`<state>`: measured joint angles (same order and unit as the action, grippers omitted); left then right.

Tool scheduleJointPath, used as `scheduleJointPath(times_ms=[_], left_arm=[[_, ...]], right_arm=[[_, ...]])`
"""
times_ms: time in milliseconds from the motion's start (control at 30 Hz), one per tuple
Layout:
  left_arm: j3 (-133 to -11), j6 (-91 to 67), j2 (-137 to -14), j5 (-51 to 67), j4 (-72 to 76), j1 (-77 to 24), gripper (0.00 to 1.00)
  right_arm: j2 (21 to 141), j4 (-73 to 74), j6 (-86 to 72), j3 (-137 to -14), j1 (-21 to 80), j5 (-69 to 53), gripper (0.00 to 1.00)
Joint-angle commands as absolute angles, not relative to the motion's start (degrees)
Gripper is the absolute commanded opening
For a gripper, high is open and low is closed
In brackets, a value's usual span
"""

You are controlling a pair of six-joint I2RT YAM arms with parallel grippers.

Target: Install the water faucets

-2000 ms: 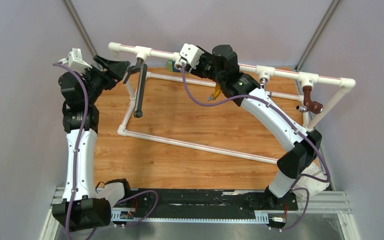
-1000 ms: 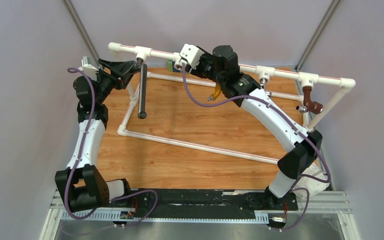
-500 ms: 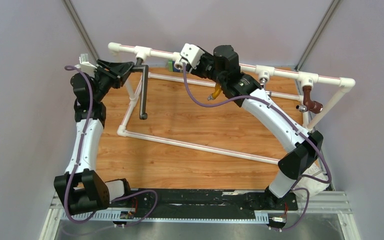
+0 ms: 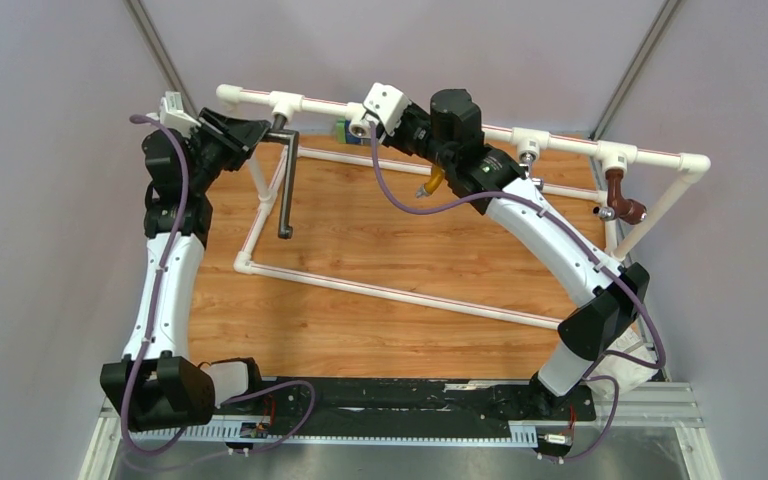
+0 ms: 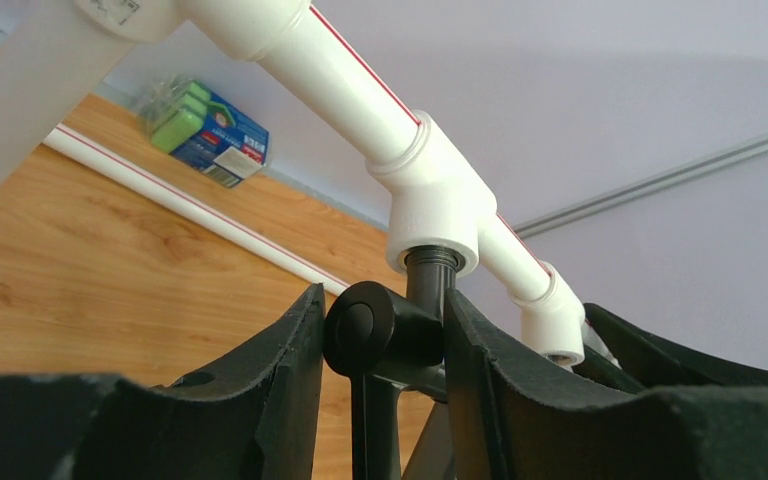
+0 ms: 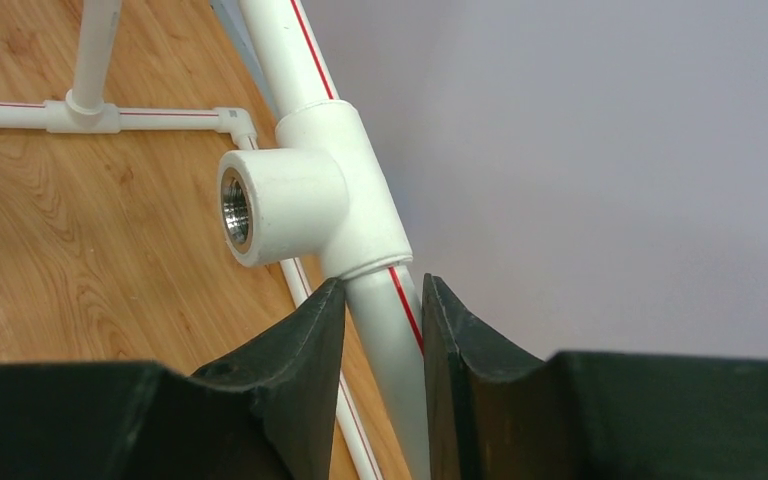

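Observation:
The long dark faucet [image 4: 286, 190] hangs from a white tee [image 4: 285, 104] on the top rail of the pipe frame. In the left wrist view its threaded stem [image 5: 432, 265] sits in the tee's socket [image 5: 432, 215], and its round black head [image 5: 380, 330] lies between my fingers. My left gripper [image 4: 263, 135] is shut on that head, one finger [image 5: 285, 350] on each side. My right gripper [image 4: 402, 122] is partly closed around the white top rail [image 6: 388, 300], just past an empty tee with a metal-threaded socket [image 6: 235, 208].
The white pipe frame [image 4: 390, 290] lies on the wooden table, with its raised rail at the back. An orange tap [image 4: 432, 184] hangs under my right arm. A brown tap [image 4: 620, 198] and a chrome fitting [image 4: 528, 156] sit at the right. A green-blue packet [image 5: 205, 125] lies by the back wall.
My left arm has shifted and its wrist has turned with the faucet head in the jaws. The faucet's lower end has swung slightly right. The right arm has not moved.

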<state>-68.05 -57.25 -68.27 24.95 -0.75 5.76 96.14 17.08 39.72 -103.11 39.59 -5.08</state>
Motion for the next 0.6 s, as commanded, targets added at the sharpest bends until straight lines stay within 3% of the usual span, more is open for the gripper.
scheduleJointPath(times_ms=[0, 267, 567], left_arm=[[-74.88, -55.55, -65.83, 31.99, 2.64, 0.89, 0.47], [-76.02, -56.16, -65.74, 32.69, 1.58, 0.18, 0.62], [-77.34, -54.94, -64.87, 33.57, 0.27, 0.18, 0.65]], right_arm=[[100.11, 23.91, 33.93, -99.67, 43.24, -16.96, 0.0], [100.11, 23.91, 33.93, -99.58, 43.24, -17.14, 0.0], [100.2, 24.43, 34.28, -99.76, 43.33, -17.4, 0.0]])
